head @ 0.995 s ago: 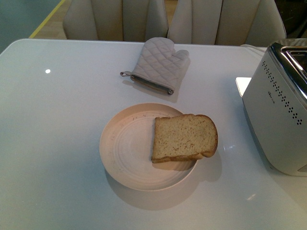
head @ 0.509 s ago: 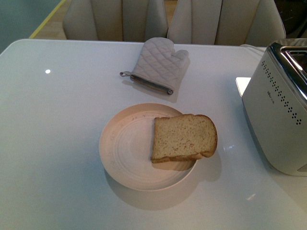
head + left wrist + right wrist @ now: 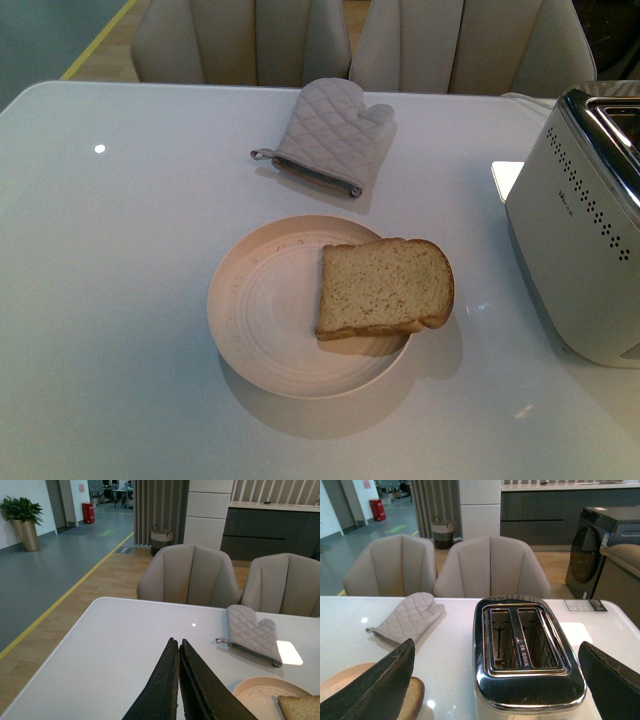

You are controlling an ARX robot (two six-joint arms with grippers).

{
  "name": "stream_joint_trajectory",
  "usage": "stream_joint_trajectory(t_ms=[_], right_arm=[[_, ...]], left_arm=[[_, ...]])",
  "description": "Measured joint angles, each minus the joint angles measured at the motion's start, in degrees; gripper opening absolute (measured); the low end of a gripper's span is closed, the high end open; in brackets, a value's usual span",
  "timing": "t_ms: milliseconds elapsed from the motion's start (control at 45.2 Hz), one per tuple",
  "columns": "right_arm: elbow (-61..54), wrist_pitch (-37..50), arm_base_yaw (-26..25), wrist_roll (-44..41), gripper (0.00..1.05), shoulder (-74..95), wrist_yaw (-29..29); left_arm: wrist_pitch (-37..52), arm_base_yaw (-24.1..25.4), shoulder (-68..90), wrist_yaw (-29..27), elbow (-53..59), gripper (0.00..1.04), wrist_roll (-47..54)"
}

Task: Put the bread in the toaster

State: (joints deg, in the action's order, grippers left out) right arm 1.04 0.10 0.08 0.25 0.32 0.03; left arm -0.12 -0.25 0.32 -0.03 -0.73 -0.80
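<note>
A slice of speckled brown bread (image 3: 384,288) lies flat on the right half of a pale pink plate (image 3: 262,310), its crust overhanging the rim. The white toaster (image 3: 585,240) with a chrome top stands at the table's right edge. Neither arm shows in the front view. In the left wrist view my left gripper (image 3: 178,641) is shut with nothing in it, above the table to the left of the plate (image 3: 257,695); a corner of the bread (image 3: 300,707) shows. In the right wrist view my right gripper (image 3: 496,652) stands wide open above the toaster (image 3: 525,650), whose two slots are empty; the bread (image 3: 412,697) peeks past one finger.
A grey quilted oven mitt (image 3: 330,135) lies behind the plate near the table's far edge. Two beige chairs (image 3: 240,40) stand behind the table. The rounded white table (image 3: 110,260) has bare surface to the left of the plate.
</note>
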Motion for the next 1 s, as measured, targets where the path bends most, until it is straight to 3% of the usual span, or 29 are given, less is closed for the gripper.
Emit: stream_joint_trajectory(t_ms=[66, 111, 199, 288, 641, 995], right_arm=[[0.0, 0.0, 0.0, 0.0, 0.96, 0.0, 0.0], [0.1, -0.4, 0.2, 0.2, 0.96, 0.3, 0.8], [7.5, -18.1, 7.0, 6.4, 0.96, 13.1, 17.4], [8.9, -17.6, 12.0, 9.2, 0.96, 22.5, 21.4], [19.1, 0.3, 19.9, 20.0, 0.96, 56.1, 14.1], [33.3, 12.3, 20.6, 30.8, 0.96, 90.1, 3.4]], left_arm=[[0.0, 0.0, 0.0, 0.0, 0.0, 0.03, 0.0], [0.0, 0.0, 0.0, 0.0, 0.0, 0.09, 0.0], [0.0, 0.0, -0.1, 0.0, 0.0, 0.28, 0.1], [0.0, 0.0, -0.1, 0.0, 0.0, 0.45, 0.2], [0.0, 0.0, -0.1, 0.0, 0.0, 0.99, 0.2], [0.0, 0.0, -0.1, 0.0, 0.0, 0.98, 0.3]])
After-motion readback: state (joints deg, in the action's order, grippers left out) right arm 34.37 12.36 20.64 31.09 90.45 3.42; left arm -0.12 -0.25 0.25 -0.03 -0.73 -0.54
